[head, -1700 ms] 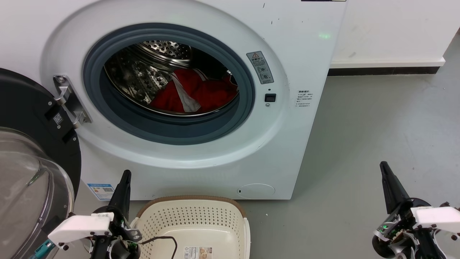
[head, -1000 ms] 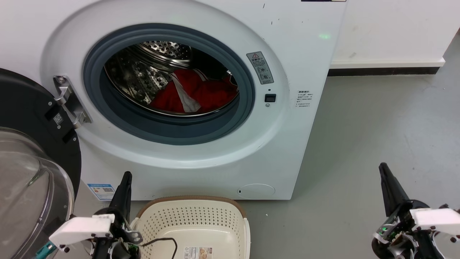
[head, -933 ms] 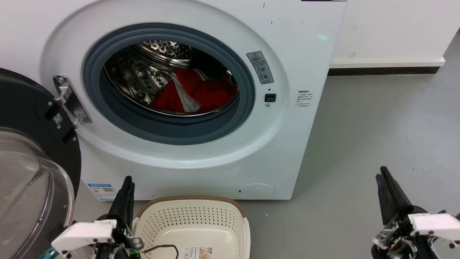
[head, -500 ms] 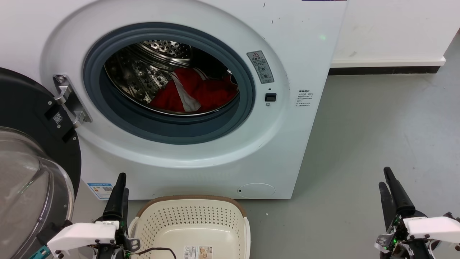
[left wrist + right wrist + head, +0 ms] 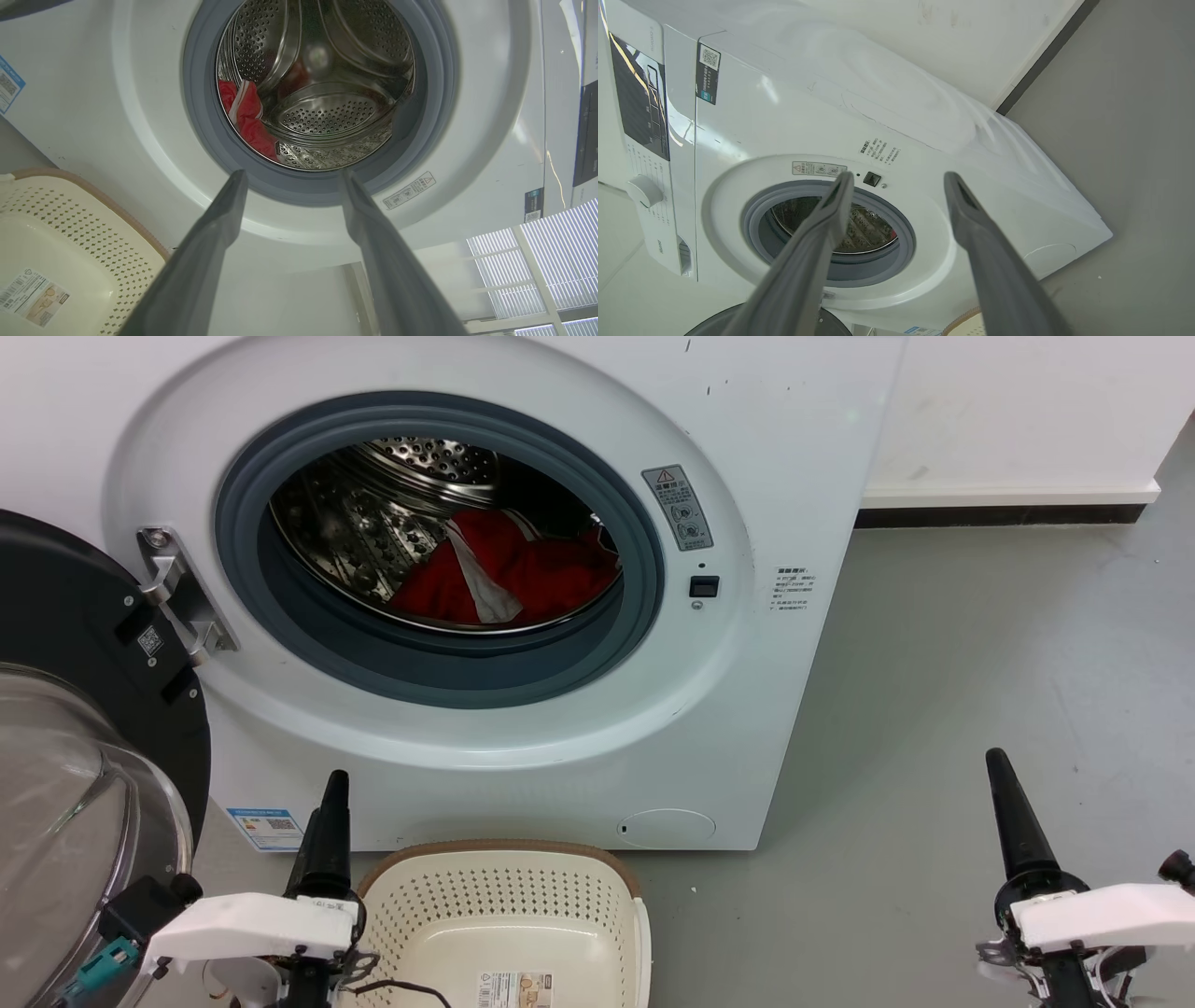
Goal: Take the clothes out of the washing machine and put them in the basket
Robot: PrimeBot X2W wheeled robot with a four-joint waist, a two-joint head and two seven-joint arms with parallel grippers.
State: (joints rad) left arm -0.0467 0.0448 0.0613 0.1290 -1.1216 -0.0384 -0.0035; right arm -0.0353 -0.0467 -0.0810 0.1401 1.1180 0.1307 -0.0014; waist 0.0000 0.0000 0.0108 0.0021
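The washing machine (image 5: 775,476) stands in front of me with its porthole open. Red clothes (image 5: 523,574) with a white strip lie low in the steel drum; the left wrist view shows the clothes (image 5: 247,116) at the drum's left side. The cream basket (image 5: 495,851) sits on the floor below the porthole, with nothing in it but a label. My left gripper (image 5: 334,786) is just left of the basket, fingers pointing up at the machine. In the left wrist view my left gripper (image 5: 292,176) is open and holds nothing. My right gripper (image 5: 996,763) hovers over the floor to the right, and the right gripper (image 5: 899,179) is likewise open.
The black-framed glass door (image 5: 84,728) hangs open at the left, close beside my left arm. Grey floor (image 5: 980,644) stretches to the machine's right, up to a white wall with a dark skirting strip (image 5: 999,513). A thin dark cable (image 5: 401,987) trails over the basket's near edge.
Both grippers dipped slightly, then rose again, turning so that each shows edge-on as a single finger in the head view. The head view has shifted a little. Clothes and basket stay put.
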